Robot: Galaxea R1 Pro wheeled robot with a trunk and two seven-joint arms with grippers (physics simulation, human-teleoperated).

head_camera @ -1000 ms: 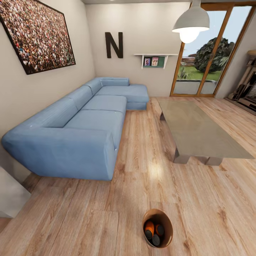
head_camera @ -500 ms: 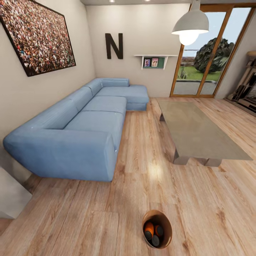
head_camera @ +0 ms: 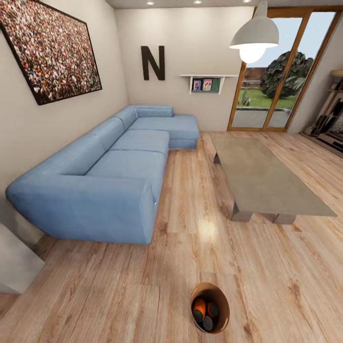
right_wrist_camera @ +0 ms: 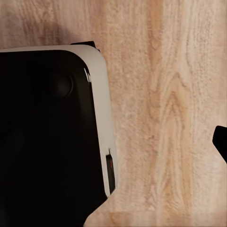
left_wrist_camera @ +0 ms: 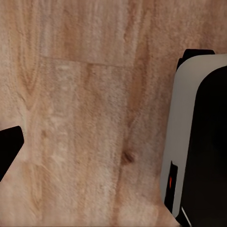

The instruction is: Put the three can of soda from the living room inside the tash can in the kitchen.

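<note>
The tash can (head_camera: 210,287) stands on the light wood floor near the bottom of the head view, tan-rimmed and brown inside. Three cans of soda lie inside it: an orange one (head_camera: 200,305), one with a dark top (head_camera: 213,310) and another dark top (head_camera: 207,323). This is the living room, with its blue sofa (head_camera: 119,166) and black letter N (head_camera: 152,62). One black fingertip (left_wrist_camera: 8,144) of my left gripper shows at the edge of the left wrist view. A black fingertip (right_wrist_camera: 221,142) of my right gripper shows over bare floor in the right wrist view.
A low grey coffee table (head_camera: 262,176) stands right of the sofa, with a floor lane between them. A pendant lamp (head_camera: 254,33) hangs before glass doors (head_camera: 281,71). A grey block (head_camera: 14,262) sits at the near left. My white and black base (left_wrist_camera: 203,142) (right_wrist_camera: 47,137) is below the arms.
The whole picture has shifted slightly, so the camera has moved. The tash can and its cans keep their place on the floor.
</note>
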